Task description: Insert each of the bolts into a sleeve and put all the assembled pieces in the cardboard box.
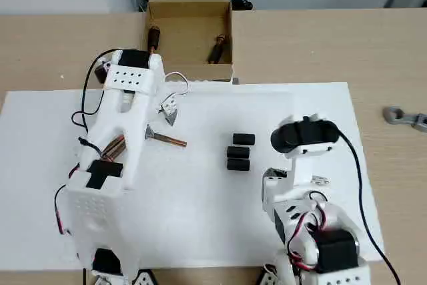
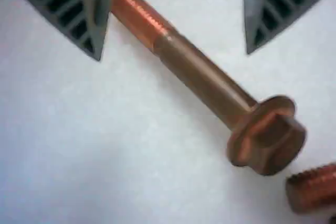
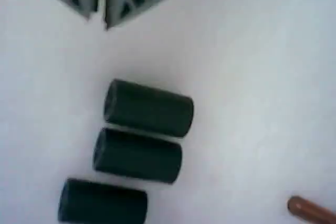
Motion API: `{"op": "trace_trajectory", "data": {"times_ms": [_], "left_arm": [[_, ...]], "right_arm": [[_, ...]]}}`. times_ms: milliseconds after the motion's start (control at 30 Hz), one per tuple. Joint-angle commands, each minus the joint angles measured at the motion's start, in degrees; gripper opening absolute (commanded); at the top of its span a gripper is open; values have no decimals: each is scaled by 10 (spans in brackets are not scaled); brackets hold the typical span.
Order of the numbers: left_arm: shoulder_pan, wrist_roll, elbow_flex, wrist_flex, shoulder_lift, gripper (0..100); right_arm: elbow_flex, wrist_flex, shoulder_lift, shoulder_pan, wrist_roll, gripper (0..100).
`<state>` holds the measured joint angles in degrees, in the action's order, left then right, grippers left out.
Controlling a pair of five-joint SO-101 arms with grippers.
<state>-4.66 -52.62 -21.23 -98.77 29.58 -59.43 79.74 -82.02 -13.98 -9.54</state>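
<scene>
Left gripper [image 2: 173, 56], jaws apart, straddles the threaded end of a copper flanged bolt [image 2: 205, 85]. Right gripper [image 3: 102, 17], jaws together, is near three matte black cylindrical sleeves [image 3: 148, 108] at high-view centre. Cardboard box [image 1: 187, 31], top centre, holds two assemblies [image 1: 218, 49].

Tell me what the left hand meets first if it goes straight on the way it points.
Most likely the copper bolt lying between the open fingers of the left hand; depth is unclear.
</scene>
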Motion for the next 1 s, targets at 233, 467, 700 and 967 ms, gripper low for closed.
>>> {"op": "trace_trajectory", "data": {"times_ms": [233, 467, 700, 967], "left_arm": [[3, -65, -8, -8, 91, 166], [29, -74, -9, 28, 163, 141], [27, -20, -9, 28, 160, 5], [9, 98, -73, -17, 157, 6]], "right_arm": [[6, -74, 74, -6, 8, 3], [6, -68, 70, -6, 9, 3], [6, -73, 72, -6, 9, 3], [67, -65, 75, -6, 9, 3]]}}
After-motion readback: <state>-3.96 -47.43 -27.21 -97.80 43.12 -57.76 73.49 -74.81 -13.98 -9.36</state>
